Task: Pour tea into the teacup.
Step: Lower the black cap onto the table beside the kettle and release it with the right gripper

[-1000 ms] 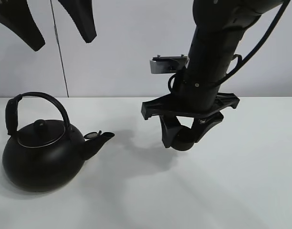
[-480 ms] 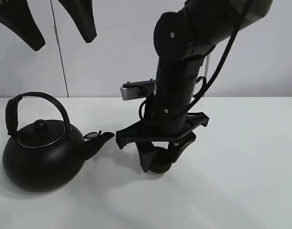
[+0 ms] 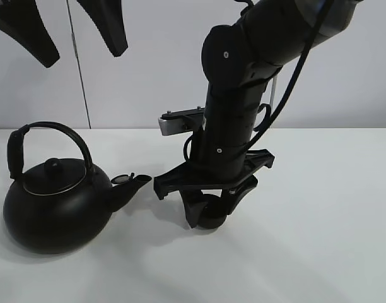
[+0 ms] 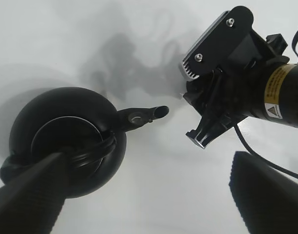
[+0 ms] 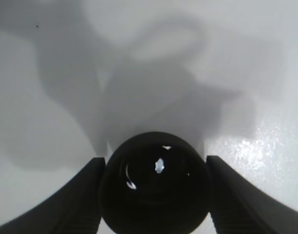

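Note:
The teacup (image 3: 211,218) is a small round black cup held between my right gripper's (image 3: 209,211) fingers, at or just above the white table, a little right of the kettle's spout (image 3: 134,182). In the right wrist view the cup (image 5: 154,187) fills the gap between both fingers (image 5: 66,204). The big black kettle (image 3: 54,211) stands upright at the left, handle arched up; it also shows in the left wrist view (image 4: 66,141). My left gripper (image 3: 67,31) hangs open and empty high above the kettle (image 4: 149,209).
The white table (image 3: 319,240) stretches to the right and front of the cup. A pale wall rises behind it. The right arm (image 3: 243,95) leans over the table's middle.
My right gripper has carried the teacup left and down, from mid-air at centre right to the table near the kettle's spout. The kettle and left gripper have not moved.

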